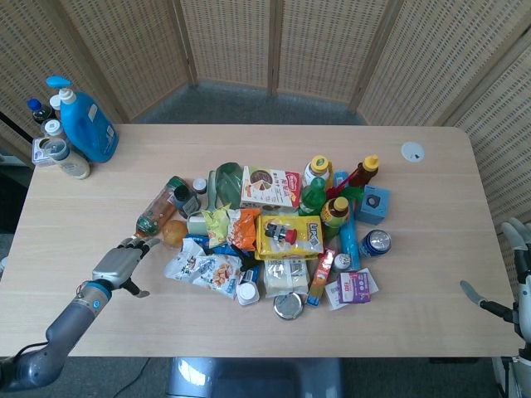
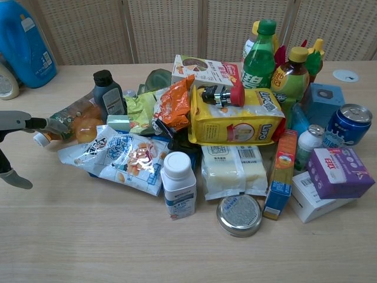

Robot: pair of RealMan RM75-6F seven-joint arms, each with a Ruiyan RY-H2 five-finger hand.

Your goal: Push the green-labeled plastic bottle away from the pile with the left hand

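Observation:
The green-labeled plastic bottle (image 1: 158, 209) (image 2: 72, 115) is clear with orange liquid. It lies on its side at the left edge of the pile, its white cap pointing toward the near-left. My left hand (image 1: 120, 265) (image 2: 16, 124) lies low on the table just beyond that cap. Its fingers stretch toward the cap and hold nothing; I cannot tell whether they touch it. My right hand (image 1: 516, 278) hangs off the table's right edge with fingers apart and empty; the chest view does not show it.
A dark bottle (image 1: 184, 199) and an orange (image 1: 174, 234) press against the bottle's right side, and a snack packet (image 1: 203, 267) lies just in front. A blue detergent jug (image 1: 87, 124) and small bottles (image 1: 62, 156) stand at the far-left corner.

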